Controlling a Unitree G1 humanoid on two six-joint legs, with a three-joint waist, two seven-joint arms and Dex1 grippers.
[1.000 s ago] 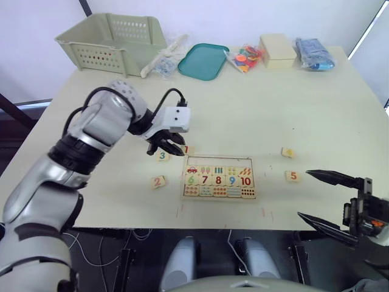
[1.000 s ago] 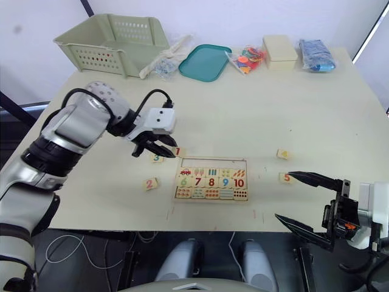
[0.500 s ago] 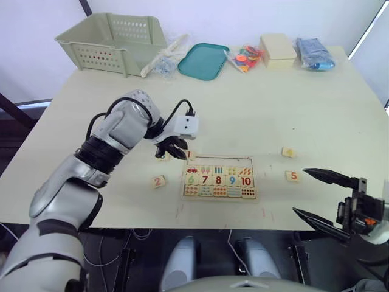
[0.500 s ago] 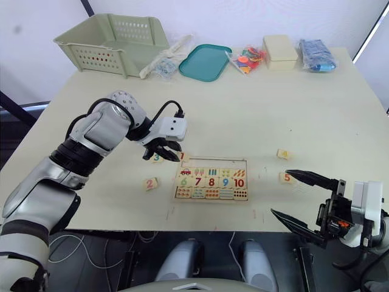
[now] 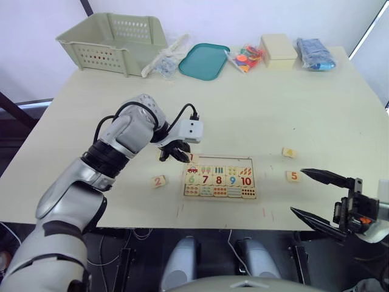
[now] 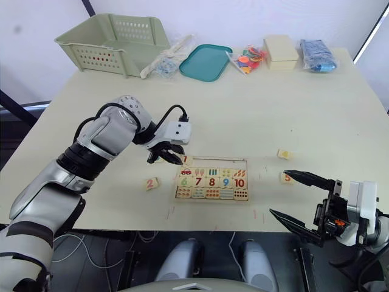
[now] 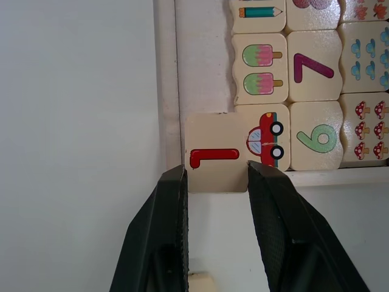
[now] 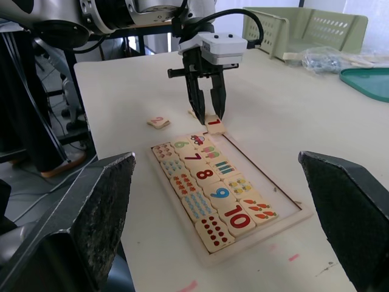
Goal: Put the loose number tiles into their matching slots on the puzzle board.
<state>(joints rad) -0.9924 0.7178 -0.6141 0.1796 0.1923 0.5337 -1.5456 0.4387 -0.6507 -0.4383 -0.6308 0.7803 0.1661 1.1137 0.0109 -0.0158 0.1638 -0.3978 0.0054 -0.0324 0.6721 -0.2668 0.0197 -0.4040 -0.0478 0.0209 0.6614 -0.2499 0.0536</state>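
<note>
While my left gripper (image 7: 214, 173) hangs over the far-left corner of the puzzle board (image 5: 219, 176), its two fingers are closed on the sides of the 1 tile (image 7: 214, 152), and from the wrist cam I can see that tile sitting partly over the board's rim, right up against the red car tile (image 7: 264, 137). It isn't down flat in its slot yet as far as I can tell; the top row of slots (image 5: 222, 161) looks bare wood.

The other loose ones are scattered on the table (image 5: 273, 109): the 2 tile (image 5: 158, 181) is off to the left of the board, the 5 tile (image 5: 293, 176) is off to the right, and another tile (image 5: 289, 152) lies a bit further back on that side, digit too small for me to read. The 3 is mostly hidden behind the left gripper, so I can't place it exactly.

My right gripper (image 5: 316, 196) is hanging over the table close to its near edge on the right, fingers spread wide with nothing between them.

Along the far edge there's a green basket (image 5: 112, 39) and a teal tray (image 5: 203, 61).
</note>
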